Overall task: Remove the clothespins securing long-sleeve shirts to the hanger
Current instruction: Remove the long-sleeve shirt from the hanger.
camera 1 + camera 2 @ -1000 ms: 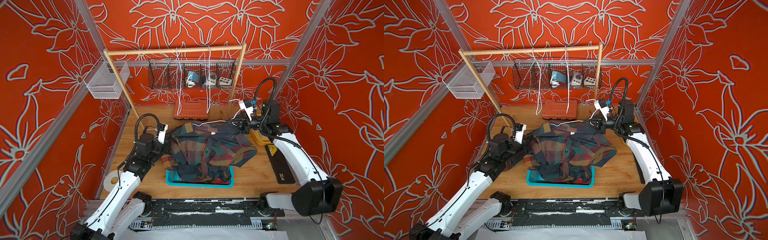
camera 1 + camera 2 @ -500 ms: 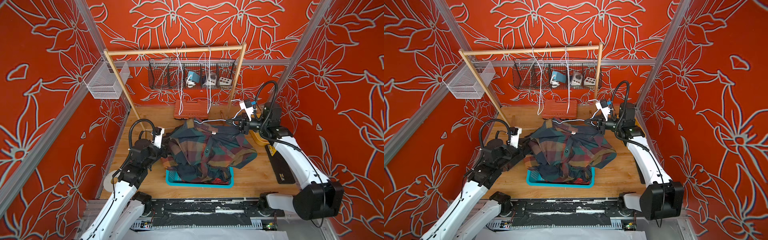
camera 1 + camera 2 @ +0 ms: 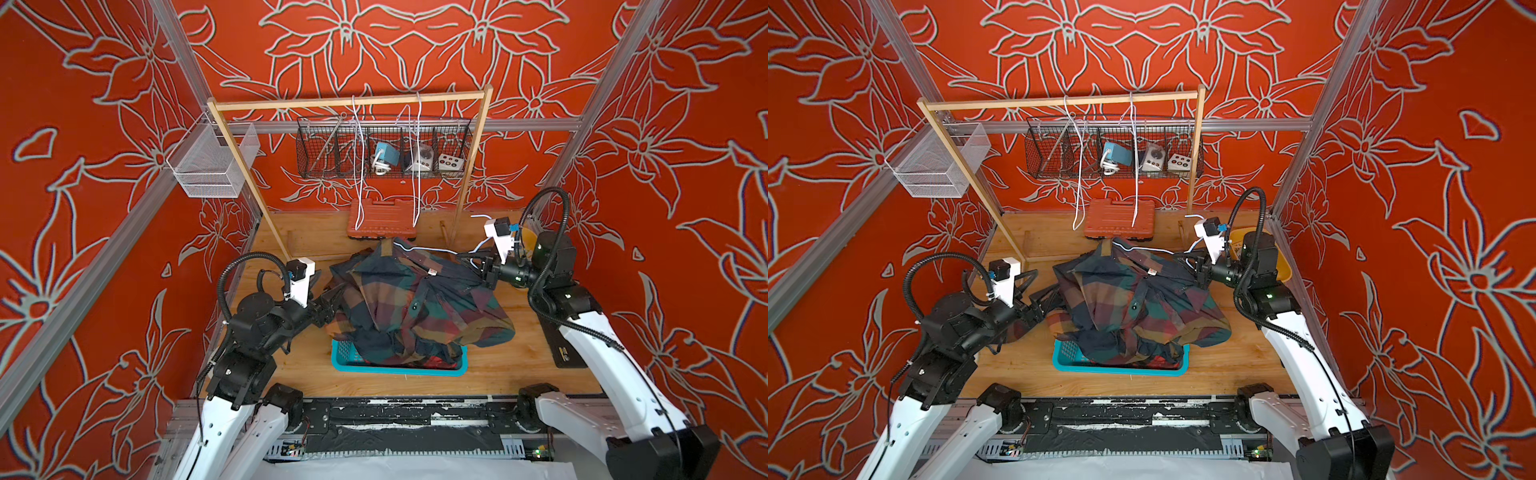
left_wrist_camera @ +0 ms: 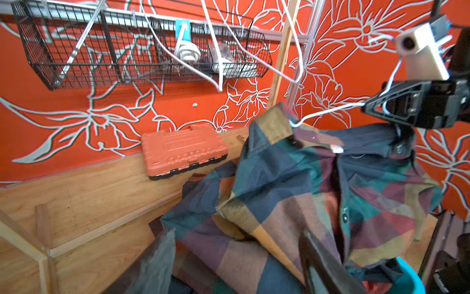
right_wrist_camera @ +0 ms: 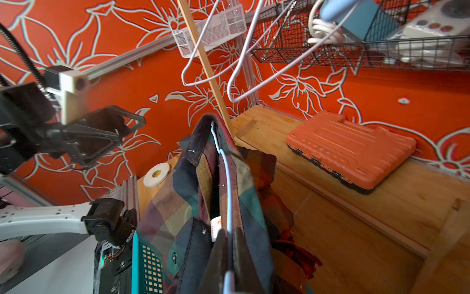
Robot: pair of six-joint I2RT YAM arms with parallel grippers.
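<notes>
A dark plaid long-sleeve shirt (image 3: 415, 307) hangs on a white wire hanger (image 3: 436, 250) and slumps over a teal basket (image 3: 345, 353). My right gripper (image 3: 473, 266) is shut on the hanger's wire (image 5: 226, 178), at the shirt's collar. My left gripper (image 3: 332, 299) stands open at the shirt's left edge. Its blurred fingers (image 4: 157, 254) are wide apart with plaid cloth (image 4: 254, 254) lying between them. Red-and-black cloth (image 5: 297, 249) shows under the plaid shirt. The clothespins are hidden in every view; a white label (image 5: 216, 226) sits at the collar.
A wooden rack (image 3: 349, 102) at the back carries two bare white hangers (image 3: 359, 166). Behind it hang a black wire basket (image 3: 382, 149) and a white mesh basket (image 3: 212, 162). An orange tool case (image 3: 382, 220) lies by the back wall. A black pad (image 3: 557, 345) lies at the right.
My left gripper has opened and its arm has drawn back toward the front. The right gripper keeps its hold on the hanger and has barely moved.
</notes>
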